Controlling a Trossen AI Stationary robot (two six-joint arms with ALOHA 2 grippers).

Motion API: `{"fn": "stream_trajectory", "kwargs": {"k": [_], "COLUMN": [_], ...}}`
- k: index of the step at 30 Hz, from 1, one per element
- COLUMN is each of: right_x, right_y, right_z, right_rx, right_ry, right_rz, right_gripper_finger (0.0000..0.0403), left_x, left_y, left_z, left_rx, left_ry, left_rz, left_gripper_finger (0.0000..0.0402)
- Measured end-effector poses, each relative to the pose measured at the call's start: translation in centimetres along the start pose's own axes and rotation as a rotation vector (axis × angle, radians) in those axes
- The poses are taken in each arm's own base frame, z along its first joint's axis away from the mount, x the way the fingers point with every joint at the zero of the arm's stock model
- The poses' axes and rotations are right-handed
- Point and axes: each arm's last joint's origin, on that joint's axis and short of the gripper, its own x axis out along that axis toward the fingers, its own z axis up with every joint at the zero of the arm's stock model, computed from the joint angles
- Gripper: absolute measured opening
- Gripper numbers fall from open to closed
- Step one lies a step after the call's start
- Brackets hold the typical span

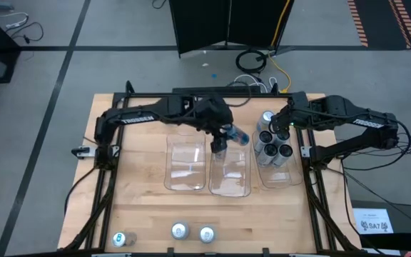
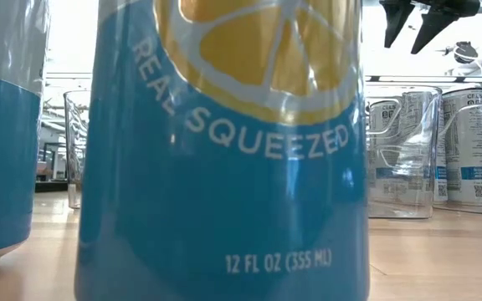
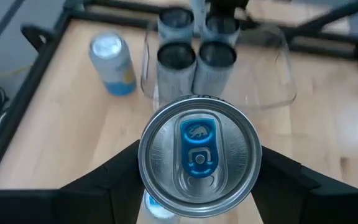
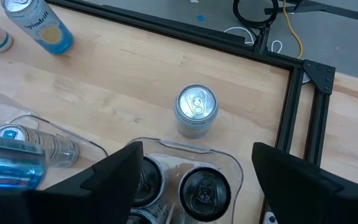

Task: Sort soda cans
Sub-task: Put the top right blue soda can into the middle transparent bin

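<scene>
Roughly half done, by the look of it.

Nearest, along the table's front edge: three unsorted cans standing upright. One blue aluminium can with a yellow lemon print (image 1: 120,239) at the left, then two silver-topped cans (image 1: 180,230) and (image 1: 206,234) just beside each other. All three well apart from the trays.

Mid-table: three clear rectangular plastic trays side by side.
- Left clear tray (image 1: 171,175): nothing visible inside.
- Middle clear tray (image 1: 242,187): seems to hold one can already, a silver top glimpsed under the held can in the left wrist view; cannot tell more.
- Right clear tray (image 1: 285,178): at least four silver cans (image 1: 272,150), upright and packed touching.

Above the middle tray: left gripper (image 1: 220,146), fingers clamped on the sides of a silver-topped can with a blue pull tab (image 3: 199,155), carried tipped over and not yet set down.

Farther back: right gripper (image 1: 282,127) over the far end of the right tray, fingers spread wide, nothing between them.

Just beyond that tray's far wall: one silver-white can (image 4: 196,109) upright on the bare wood, unsorted.

Left to do, by this reckoning: lower the held can, then fetch the three far ones and the three in front.
</scene>
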Motion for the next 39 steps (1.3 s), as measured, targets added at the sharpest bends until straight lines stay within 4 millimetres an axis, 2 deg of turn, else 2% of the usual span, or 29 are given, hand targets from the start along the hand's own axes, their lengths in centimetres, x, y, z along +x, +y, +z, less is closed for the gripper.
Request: {"fn": "stream_trajectory", "kwargs": {"k": [7, 13, 22, 39], "right_x": [0.0, 0.0, 0.0, 0.0], "right_y": [0.0, 0.0, 0.0, 0.0], "right_z": [-0.1, -0.1, -0.1, -0.1], "right_rx": [0.0, -0.006, -0.023, -0.023], "right_ry": [0.023, 0.023, 0.023, 0.023], "right_rz": [0.011, 0.011, 0.011, 0.011], "right_gripper_finger": [0.0295, 0.0295, 0.0295, 0.0295], "left_x": [4.4, 7.7, 11.6, 12.2], "left_y": [-0.9, -0.8, -0.6, -0.3], "left_z": [-1.5, -2.6, -4.4, -4.8], "left_rx": [0.026, 0.025, 0.026, 0.027], "left_ry": [0.122, 0.195, 0.29, 0.3], "left_rz": [-0.01, 0.004, 0.029, 0.058], "left_gripper_finger": [0.0246, 0.0247, 0.0247, 0.0247]}}
